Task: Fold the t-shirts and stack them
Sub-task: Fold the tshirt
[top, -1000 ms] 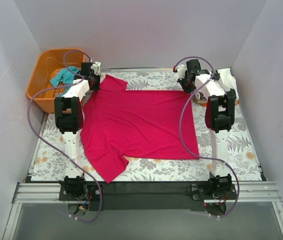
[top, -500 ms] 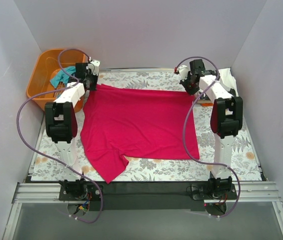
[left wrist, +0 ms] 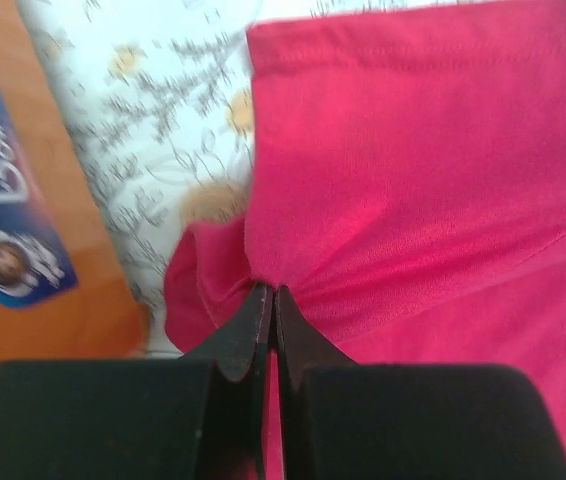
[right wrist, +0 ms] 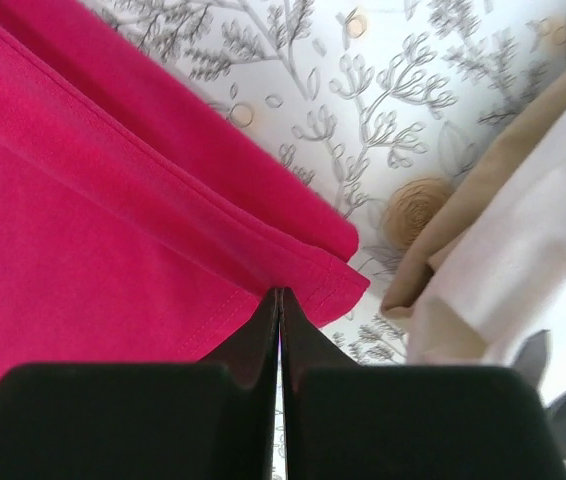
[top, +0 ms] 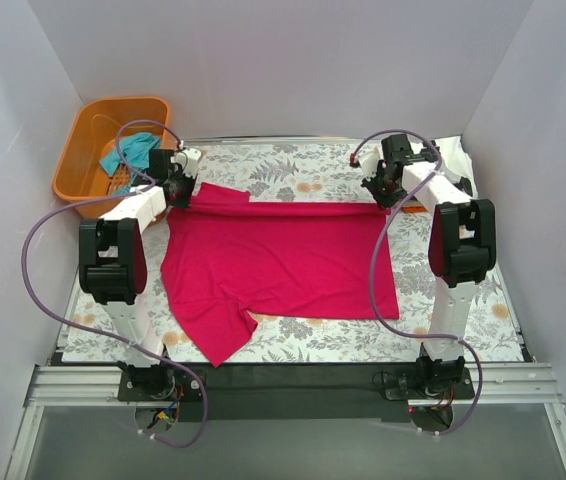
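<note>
The magenta-red t-shirt (top: 278, 260) lies spread on the flowered table cover, its far edge lifted and folded toward me. My left gripper (top: 179, 190) is shut on the shirt's far left corner (left wrist: 263, 250). My right gripper (top: 387, 190) is shut on the far right corner (right wrist: 303, 270). The teal t-shirt (top: 131, 152) lies in the orange basket (top: 81, 150) at the far left. The white t-shirt (top: 455, 158) lies at the far right, on a tan cloth, and shows in the right wrist view (right wrist: 523, 260).
The flowered cover (top: 293, 165) spans the table. Grey walls close in the back and both sides. The basket's orange wall with a blue label (left wrist: 3, 240) is beside my left gripper. A black rail (top: 283, 380) runs along the near edge.
Both grippers have moved toward me with the shirt's far edge held, laying a fold along the top. The left sleeve now sticks out past the fold. Both arms have swung outward.
</note>
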Motion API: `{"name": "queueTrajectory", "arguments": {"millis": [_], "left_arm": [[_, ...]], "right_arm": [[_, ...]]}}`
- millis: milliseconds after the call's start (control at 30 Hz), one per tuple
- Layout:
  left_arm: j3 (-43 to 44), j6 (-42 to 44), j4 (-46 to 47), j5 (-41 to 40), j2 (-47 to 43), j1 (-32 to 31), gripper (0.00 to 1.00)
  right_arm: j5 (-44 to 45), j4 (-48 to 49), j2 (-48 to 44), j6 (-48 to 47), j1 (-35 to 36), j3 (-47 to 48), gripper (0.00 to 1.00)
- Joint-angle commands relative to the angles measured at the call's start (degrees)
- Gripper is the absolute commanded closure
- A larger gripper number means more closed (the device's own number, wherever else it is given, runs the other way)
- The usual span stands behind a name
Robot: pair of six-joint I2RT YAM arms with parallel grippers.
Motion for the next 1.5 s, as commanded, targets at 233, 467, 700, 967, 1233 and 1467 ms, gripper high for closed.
{"name": "queueTrajectory", "arguments": {"millis": [233,467,700,967,1233,1467], "left_arm": [[-5.0,1.9,1.5,-3.4,-2.0,0.7,1.0],[-5.9,2.1,1.2,-4.4,-1.2,0.7,1.0],[-5.9,3.1,-1.6,-3.9,-1.6,0.6,1.0],[-0.2,2.4,-7.5,0.8,-3.5,0.8,0.64],[14.1,-0.9,-10.8,4.6,2.5,0.6,0.52],[22.7,-3.5,-11.1,4.8,11.1,-0.3,0.49]], "right_arm": [[-1.6,-0.5,-2.7,-0.8,0.0,-5.5,0.99],[-2.1,-0.8,-1.7,-1.6,0.0,-6.7,0.99],[-2.7,-2.1,-2.8,-2.1,-0.1,-6.3,0.98],[-7.1,-7.5,-6.2,-4.4,0.0,-5.5,0.73],[-7.6,-8.8,-5.6,-2.2,-0.1,0.8,0.75],[-5.2,-9.6,3.7,0.2,-0.1,8.9,0.68]]}}
